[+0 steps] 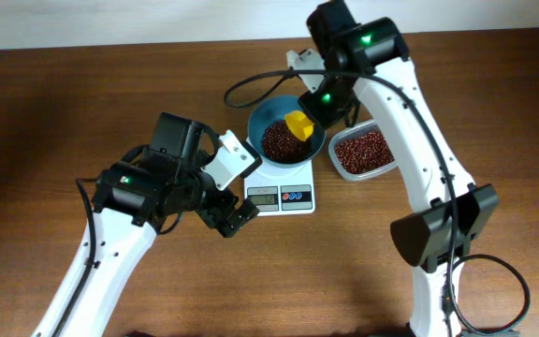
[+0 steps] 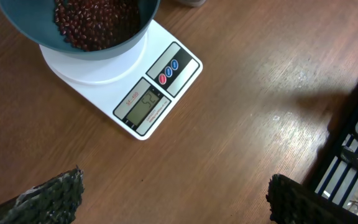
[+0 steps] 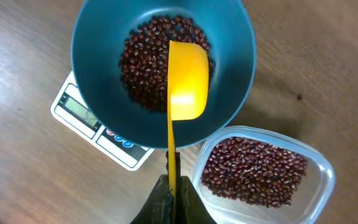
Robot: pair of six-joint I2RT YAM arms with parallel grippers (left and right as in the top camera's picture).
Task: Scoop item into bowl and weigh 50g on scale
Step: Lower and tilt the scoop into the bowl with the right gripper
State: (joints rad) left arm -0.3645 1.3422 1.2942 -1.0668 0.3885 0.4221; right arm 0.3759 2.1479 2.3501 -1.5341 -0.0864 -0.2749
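You've got a good heap of beans (image 3: 143, 68) in the bowl (image 3: 95, 43) on the scale (image 2: 166, 87), right claw (image 3: 173, 196) clamped on the yellow scoop (image 3: 188, 78) above it, left claw (image 2: 173, 199) wide open nearby; the display (image 2: 143, 104) is unreadable, so topping-up may remain.

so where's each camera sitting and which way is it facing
overhead: above the table, looking down at the bowl on the scale; both arms show.
left wrist: on the left arm, facing down at the scale; the open left pincer frames the bottom.
right wrist: above the bowl, looking down; the right pincer grips a yellow scoop.
shared: both wrist views show the bowl, beans and scale.
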